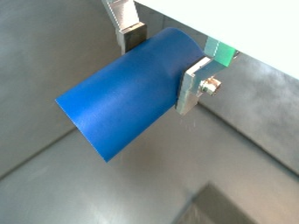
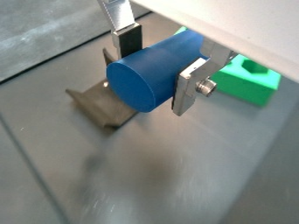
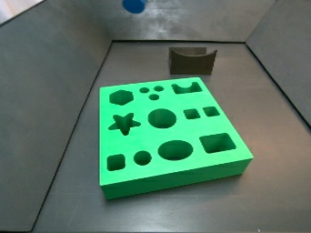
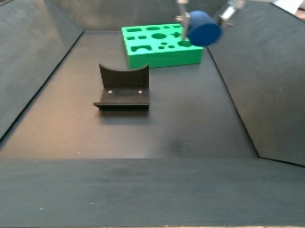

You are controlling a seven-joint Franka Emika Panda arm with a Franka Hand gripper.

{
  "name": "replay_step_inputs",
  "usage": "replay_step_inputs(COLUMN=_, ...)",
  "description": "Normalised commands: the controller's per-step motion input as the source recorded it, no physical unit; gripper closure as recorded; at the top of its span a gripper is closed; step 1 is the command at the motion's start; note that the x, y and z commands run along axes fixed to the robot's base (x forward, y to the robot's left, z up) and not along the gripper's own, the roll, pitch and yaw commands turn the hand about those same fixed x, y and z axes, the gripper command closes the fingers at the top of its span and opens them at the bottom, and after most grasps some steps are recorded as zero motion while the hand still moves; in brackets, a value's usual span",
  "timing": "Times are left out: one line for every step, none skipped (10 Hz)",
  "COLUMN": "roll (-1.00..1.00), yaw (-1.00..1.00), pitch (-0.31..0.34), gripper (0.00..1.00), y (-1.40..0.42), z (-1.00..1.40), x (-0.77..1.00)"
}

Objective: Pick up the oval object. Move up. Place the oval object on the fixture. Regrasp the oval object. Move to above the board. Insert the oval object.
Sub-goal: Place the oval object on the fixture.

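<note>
Wrist views, tool: I see the tool (image 1: 163, 59) clamped on the oval object (image 1: 126, 103); one silver finger (image 1: 194, 86) presses each side of it, and the same grip shows from the other wrist camera (image 2: 158, 63).
Wrist views, oval object: the blue peg (image 2: 146, 74) lies crosswise between the fingers (image 2: 191, 86), its flat oval end pointing away from the tool.
Wrist views, below the peg: I see the fixture (image 2: 100, 105) beneath the oval object, apart from it, and a corner of the board (image 2: 251, 80) beside the tool.
Side view, board: the board (image 3: 168, 135) lies flat on the worktop (image 3: 219, 205); the fixture (image 3: 192, 59) stands behind it, apart.
Side view, oval object: only a blue piece (image 3: 135, 5) shows at the frame edge, high above the board.
Side view, height: the oval object (image 4: 205, 31) hangs in the tool (image 4: 210, 12) in the air, clear of the board (image 4: 160, 43) and well apart from the fixture (image 4: 123, 87).
</note>
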Motion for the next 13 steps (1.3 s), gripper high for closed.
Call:
replay_step_inputs(roll=-0.14, yaw=0.13, pitch=0.077, gripper=1.0, y=-0.54, z=-0.04, x=1.0)
replay_step_inputs(roll=-0.11, yaw=0.08, pitch=0.085, gripper=1.0, y=-0.49, z=-0.04, x=1.0)
replay_step_inputs(roll=-0.09, yaw=0.06, pitch=0.091, gripper=1.0, y=-0.45, z=-0.03, x=1.0)
replay_step_inputs(roll=-0.07, yaw=0.05, pitch=0.097, gripper=1.0, y=-0.42, z=-0.03, x=1.0)
replay_step_inputs(roll=-0.04, yaw=0.04, pitch=0.109, gripper=1.0, y=-0.37, z=-0.03, x=1.0)
replay_step_inputs(roll=-0.01, yaw=0.03, pitch=0.12, gripper=1.0, y=-0.34, z=-0.03, x=1.0)
replay_step_inputs(roll=0.02, yaw=0.03, pitch=0.131, gripper=1.0, y=-0.29, z=-0.02, x=1.0)
replay_step_inputs(roll=-1.0, yaw=-0.03, pitch=0.258, gripper=1.0, y=0.46, z=0.1, x=1.0)
replay_step_inputs(roll=-1.0, yaw=-0.04, pitch=0.267, gripper=1.0, y=0.54, z=0.11, x=1.0)
replay_step_inputs(roll=-1.0, yaw=-0.08, pitch=0.254, gripper=1.0, y=0.47, z=0.09, x=1.0)
replay_step_inputs(roll=-1.0, yaw=-0.09, pitch=0.243, gripper=1.0, y=0.38, z=0.07, x=1.0)
replay_step_inputs(roll=-1.0, yaw=-0.1, pitch=0.24, gripper=1.0, y=0.32, z=0.06, x=1.0)
replay_step_inputs(roll=-1.0, yaw=-0.12, pitch=0.24, gripper=1.0, y=0.25, z=0.04, x=1.0)
